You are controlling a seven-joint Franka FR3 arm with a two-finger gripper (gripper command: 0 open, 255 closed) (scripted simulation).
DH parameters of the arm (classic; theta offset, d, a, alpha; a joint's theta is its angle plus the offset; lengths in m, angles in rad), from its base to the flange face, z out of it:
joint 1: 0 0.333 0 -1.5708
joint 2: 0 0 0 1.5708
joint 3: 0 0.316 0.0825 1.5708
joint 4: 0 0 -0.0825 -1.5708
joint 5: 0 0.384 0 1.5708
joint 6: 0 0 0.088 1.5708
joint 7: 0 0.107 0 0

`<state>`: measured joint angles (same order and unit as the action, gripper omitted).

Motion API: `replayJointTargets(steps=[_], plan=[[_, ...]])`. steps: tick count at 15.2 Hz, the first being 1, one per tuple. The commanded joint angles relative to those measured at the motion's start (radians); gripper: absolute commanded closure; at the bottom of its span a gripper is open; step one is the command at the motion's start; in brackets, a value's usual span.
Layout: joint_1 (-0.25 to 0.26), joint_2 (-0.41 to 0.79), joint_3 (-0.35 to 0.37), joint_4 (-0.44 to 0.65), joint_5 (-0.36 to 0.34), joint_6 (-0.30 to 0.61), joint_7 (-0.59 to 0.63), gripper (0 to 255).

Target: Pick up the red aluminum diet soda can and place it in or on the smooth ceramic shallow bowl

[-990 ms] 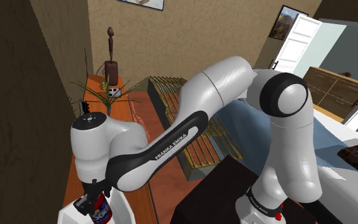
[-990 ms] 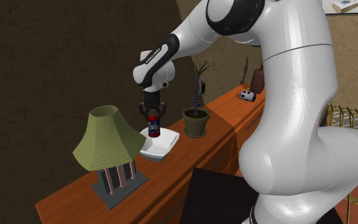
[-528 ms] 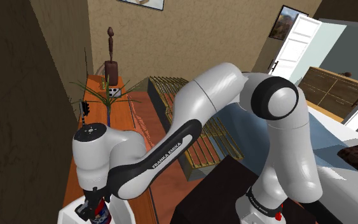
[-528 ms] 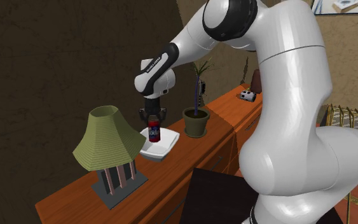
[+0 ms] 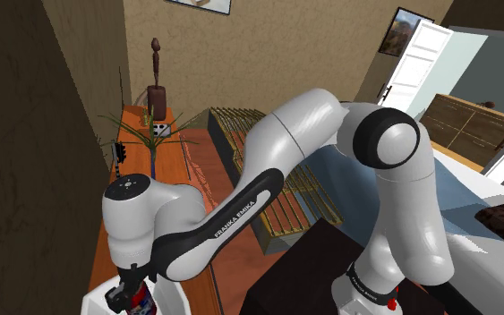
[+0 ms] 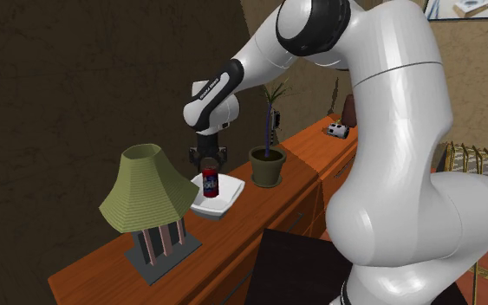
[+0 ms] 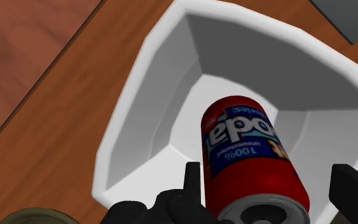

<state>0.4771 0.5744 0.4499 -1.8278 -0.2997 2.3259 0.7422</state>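
Lowered a little since the earlier frames, the gripper [image 5: 130,297] was seen in the shoulder view at the near end of the wooden sideboard [image 5: 185,154], with the red soda can [image 5: 141,305] just under it.

In the second exterior view the can was found standing upright in the white bowl [image 6: 230,192], between the lamp [image 6: 146,204] on that view's left and the potted plant [image 6: 267,165] on its right.

In the wrist view the jaws were spread: one finger [image 7: 192,181] lay just beside the can, the other well apart from it.

The release step was judged to be in hand. A straight lift clear of the can was called for next, without it being knocked over. One can, one bowl, one lamp and one plant were counted.
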Motion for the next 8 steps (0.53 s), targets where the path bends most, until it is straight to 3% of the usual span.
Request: replayJointTargets(steps=[1,5,8], plan=[[0.0,0.0,0.0,0.0,0.0,0.0,0.0,0],[0.0,0.0,0.0,0.0,0.0,0.0,0.0,0],[-0.019,-0.064,0.026,0.012,0.036,-0.071,-0.022,0]])
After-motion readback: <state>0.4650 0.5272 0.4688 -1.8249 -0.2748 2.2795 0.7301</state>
